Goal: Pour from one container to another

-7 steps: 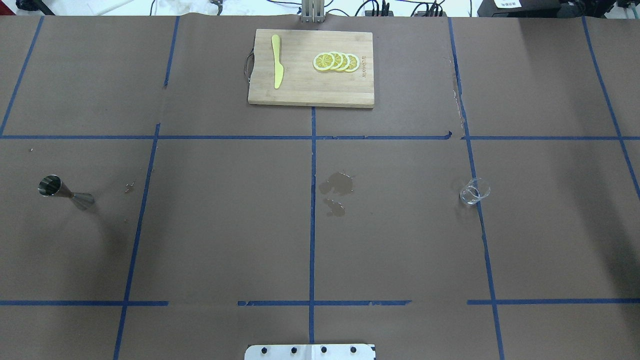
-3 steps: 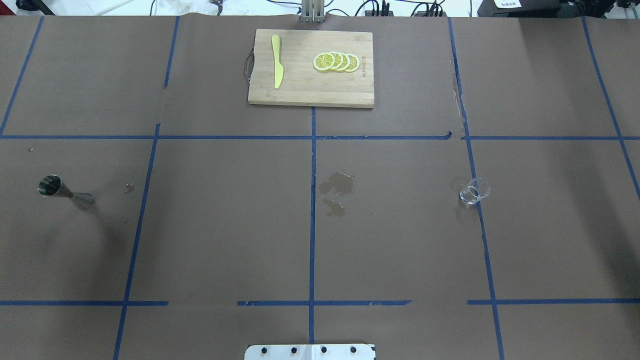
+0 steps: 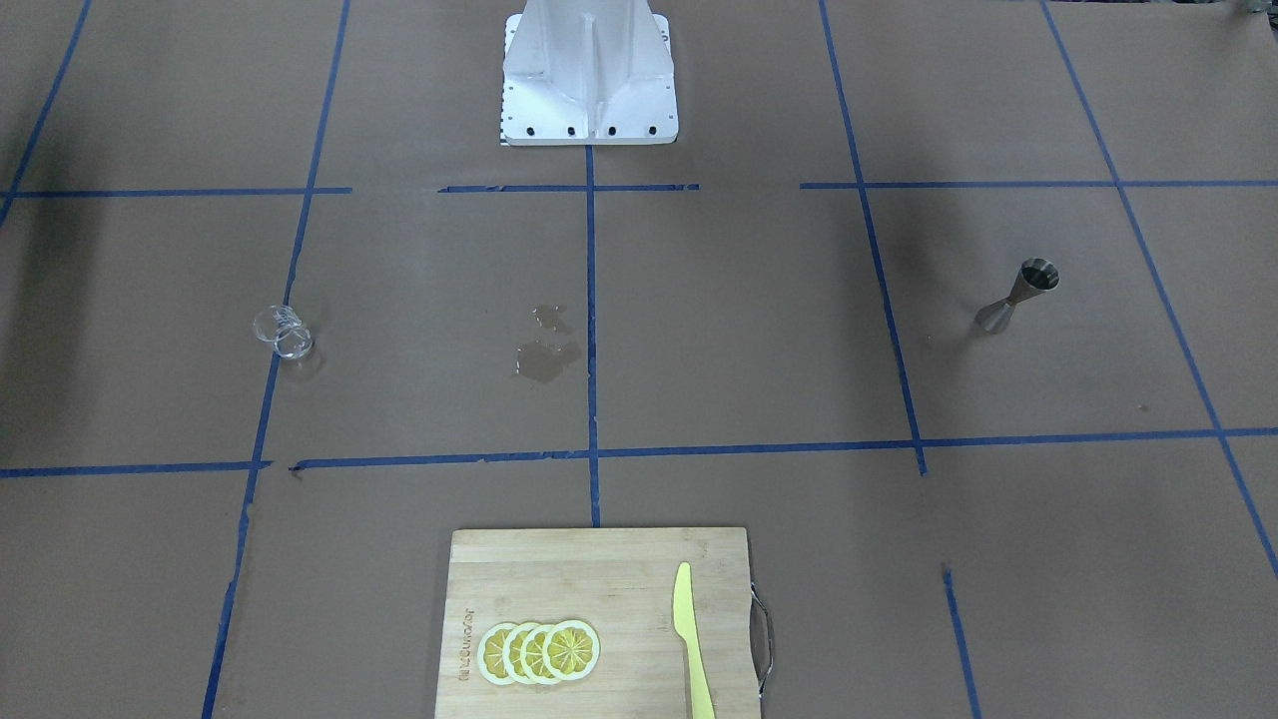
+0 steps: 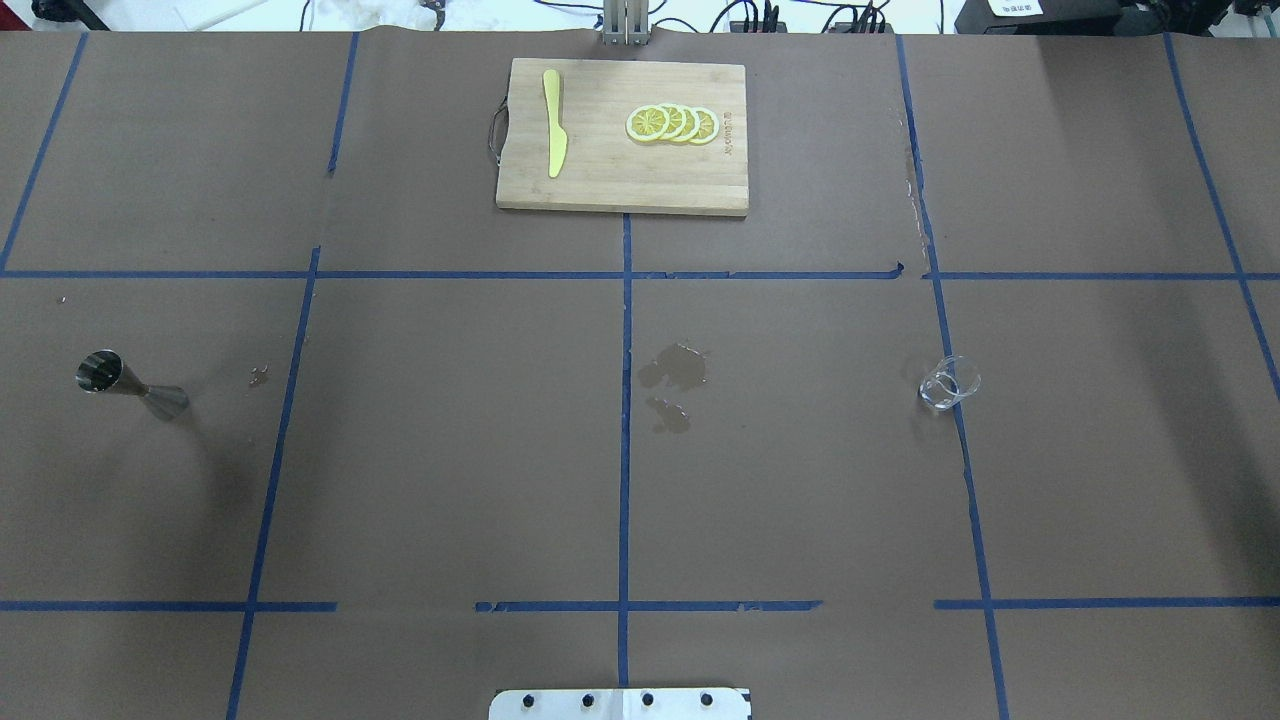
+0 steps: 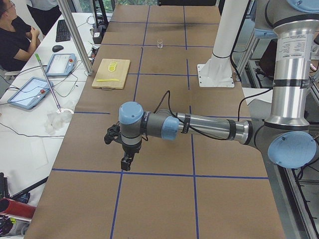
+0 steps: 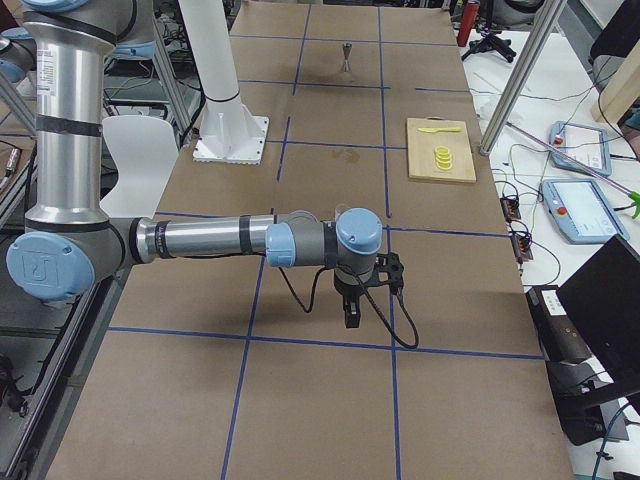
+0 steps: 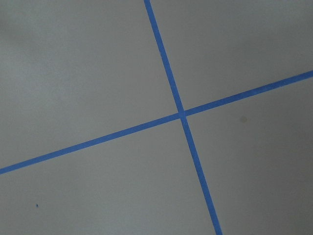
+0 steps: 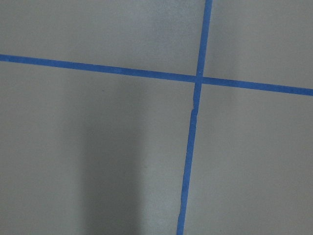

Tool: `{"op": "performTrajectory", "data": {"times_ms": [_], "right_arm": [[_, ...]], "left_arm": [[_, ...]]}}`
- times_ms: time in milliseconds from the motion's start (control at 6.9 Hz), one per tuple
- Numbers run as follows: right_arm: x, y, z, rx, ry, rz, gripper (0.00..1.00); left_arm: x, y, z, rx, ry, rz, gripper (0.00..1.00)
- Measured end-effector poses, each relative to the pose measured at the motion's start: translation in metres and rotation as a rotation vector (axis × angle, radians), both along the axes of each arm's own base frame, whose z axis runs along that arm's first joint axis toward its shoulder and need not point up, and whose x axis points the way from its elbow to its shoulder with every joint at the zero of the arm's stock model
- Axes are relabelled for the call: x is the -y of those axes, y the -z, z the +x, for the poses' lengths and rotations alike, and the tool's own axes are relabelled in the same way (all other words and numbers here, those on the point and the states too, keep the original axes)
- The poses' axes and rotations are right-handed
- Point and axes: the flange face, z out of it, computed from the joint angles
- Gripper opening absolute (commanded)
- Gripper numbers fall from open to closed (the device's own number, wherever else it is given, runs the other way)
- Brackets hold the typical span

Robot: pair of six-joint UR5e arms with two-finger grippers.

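Observation:
The one container, a small clear glass cup point(image 4: 948, 383), stands upright on the table's right half, also seen in the front view point(image 3: 283, 332). The other, a steel hourglass jigger point(image 4: 130, 383), stands upright at the far left point(image 3: 1018, 295). My left gripper point(image 5: 127, 162) hangs over bare paper towards the table's left end, and my right gripper point(image 6: 350, 315) does the same towards the right end. Both are far from the cup and jigger. I cannot tell whether either is open or shut. The wrist views show only paper and blue tape.
A wooden cutting board point(image 4: 610, 185) with lemon slices point(image 4: 672, 123) and a yellow knife point(image 4: 553, 122) lies at the far middle. A wet stain point(image 4: 675, 372) marks the centre. The robot's base point(image 3: 589, 90) stands at the middle of the near edge. A seated person point(image 5: 15, 37) is beside the table.

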Motion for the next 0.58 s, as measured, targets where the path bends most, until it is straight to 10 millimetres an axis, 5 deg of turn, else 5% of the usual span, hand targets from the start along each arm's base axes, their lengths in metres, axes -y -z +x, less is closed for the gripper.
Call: {"op": "performTrajectory", "data": {"times_ms": [580], "right_arm": [[0.0019, -0.0115, -0.0006, 0.007, -0.001, -0.021, 1.00]], "left_arm": [[-0.0058, -0.0077, 0.0009, -0.011, -0.001, -0.059, 1.00]]}}
